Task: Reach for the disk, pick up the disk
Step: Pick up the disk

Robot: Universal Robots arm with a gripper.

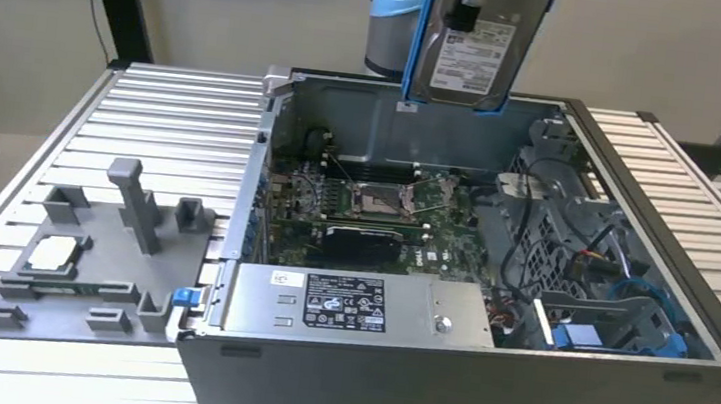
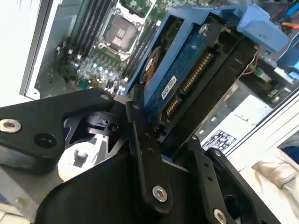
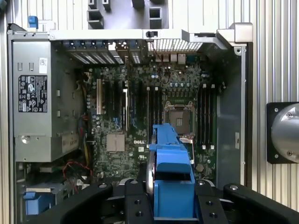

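The claw [image 3: 173, 205] is closed on the disk [image 1: 473, 48], its black fingers [image 2: 145, 154] pressed against the two flat faces of the drive in both wrist views. The disk hangs upright in the air, well above the open computer case [image 1: 636, 392], near the case's far wall in the exterior view. Its bright blue bracket [image 3: 170, 163] frames the silver body; the white printed label faces the exterior camera, though its small print cannot be made out, and the top of the disk is cut off by the picture's upper edge. In the second wrist view the drive's blue circuit board [image 2: 187, 70] with its connector row is turned toward the camera.

Below lies the motherboard [image 3: 140, 116] with its empty processor socket [image 3: 180, 116] and memory slots. The grey power supply [image 1: 349, 306] sits at the case's near side, carrying a black-and-white label too fine to read. A grey fixture plate [image 1: 87, 254] rests on the ribbed worktop [image 1: 170, 102] at the exterior view's left, beside the case.
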